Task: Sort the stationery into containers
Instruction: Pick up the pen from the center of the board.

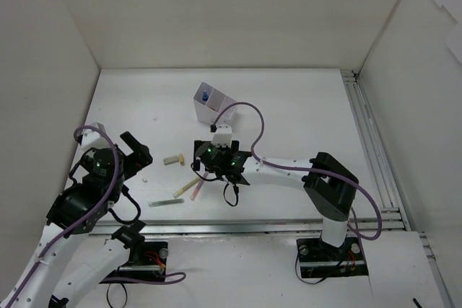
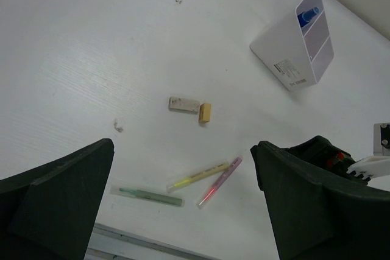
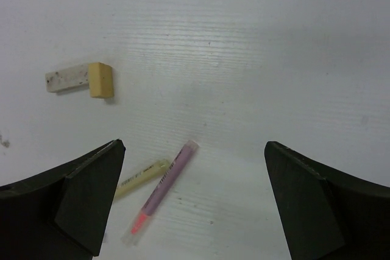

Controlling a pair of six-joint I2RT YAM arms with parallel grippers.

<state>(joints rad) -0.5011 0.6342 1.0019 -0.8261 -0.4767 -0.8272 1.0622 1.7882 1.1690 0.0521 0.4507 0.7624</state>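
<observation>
Eraser (image 2: 184,105) lies behind pens (image 2: 198,176), before box (image 2: 280,47).

The right tool (image 3: 192,150) hangs above the white counter (image 3: 274,41), its two dark fingers (image 3: 73,193) spread wide with nothing between them. A short tan eraser (image 3: 100,80) lies on the counter, and a speckled white block (image 3: 67,79) touches its left side. Below and to the right of the eraser lies a pink pen (image 3: 161,190), slanted. A yellow pen (image 3: 141,178) lies just beside it on the eraser's side, its lower end hidden behind the left finger
</observation>
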